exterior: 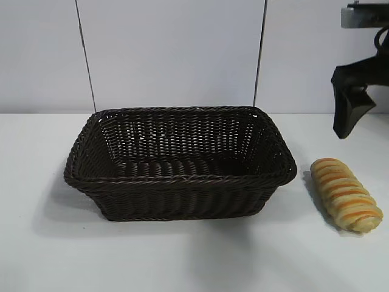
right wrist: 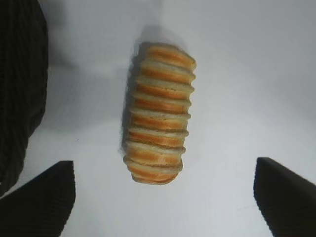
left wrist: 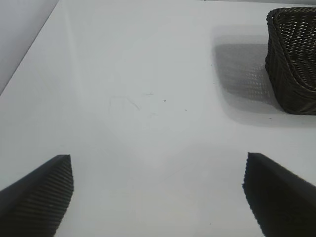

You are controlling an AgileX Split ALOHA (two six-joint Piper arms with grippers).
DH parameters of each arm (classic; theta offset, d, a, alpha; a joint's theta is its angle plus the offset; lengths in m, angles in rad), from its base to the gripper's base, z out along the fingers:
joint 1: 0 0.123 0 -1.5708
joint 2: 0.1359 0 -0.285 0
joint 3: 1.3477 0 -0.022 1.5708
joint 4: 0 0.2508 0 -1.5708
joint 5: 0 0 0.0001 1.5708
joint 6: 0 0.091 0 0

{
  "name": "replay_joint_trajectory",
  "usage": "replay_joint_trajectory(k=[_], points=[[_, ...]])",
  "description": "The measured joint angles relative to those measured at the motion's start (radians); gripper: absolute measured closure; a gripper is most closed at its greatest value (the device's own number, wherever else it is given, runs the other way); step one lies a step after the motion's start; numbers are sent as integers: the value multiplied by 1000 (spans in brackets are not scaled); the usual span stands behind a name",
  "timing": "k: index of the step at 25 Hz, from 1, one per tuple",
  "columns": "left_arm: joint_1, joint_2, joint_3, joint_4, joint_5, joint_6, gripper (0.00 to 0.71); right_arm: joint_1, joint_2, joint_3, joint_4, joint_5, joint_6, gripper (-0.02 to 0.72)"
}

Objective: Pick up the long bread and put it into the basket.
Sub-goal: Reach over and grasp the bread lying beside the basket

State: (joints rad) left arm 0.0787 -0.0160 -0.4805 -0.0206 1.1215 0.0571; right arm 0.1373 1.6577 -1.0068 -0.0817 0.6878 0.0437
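The approach step is in hand: the right pincer (right wrist: 163, 197) hangs above the bread (exterior: 346, 194), jaws wide and empty, while the bread lies on the tabletop (exterior: 182, 261) just right of the basket (exterior: 180, 180). Next it should sink until the jaws straddle the loaf, then close; the left pincer (left wrist: 158, 195) waits open and empty over bare tabletop.

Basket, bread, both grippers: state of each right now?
basket: upright on the table, nothing visible inside.
long bread: lying flat on the table beside the basket, not held.
right gripper: open, above the bread, no contact.
left gripper: open, holding nothing, over bare table.
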Motion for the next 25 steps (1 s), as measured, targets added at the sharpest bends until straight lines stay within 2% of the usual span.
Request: replay_joint_trajectory(k=[9, 11, 14, 17, 19, 25], points=[[0, 0, 0, 0, 0, 0, 42, 0, 156, 0, -8, -104, 37, 63], [0, 0, 0, 0, 0, 0, 42, 0, 186, 0, -20, -117, 65, 113], [0, 0, 0, 0, 0, 0, 42, 0, 231, 0, -67, -131, 147, 248], [0, 0, 0, 0, 0, 0, 42, 0, 244, -1, -97, -136, 222, 467], [0, 0, 0, 0, 0, 0, 42, 0, 243, -1, -105, -137, 244, 577], [0, 0, 0, 0, 0, 0, 42, -3, 193, -1, -124, -104, 248, 587]])
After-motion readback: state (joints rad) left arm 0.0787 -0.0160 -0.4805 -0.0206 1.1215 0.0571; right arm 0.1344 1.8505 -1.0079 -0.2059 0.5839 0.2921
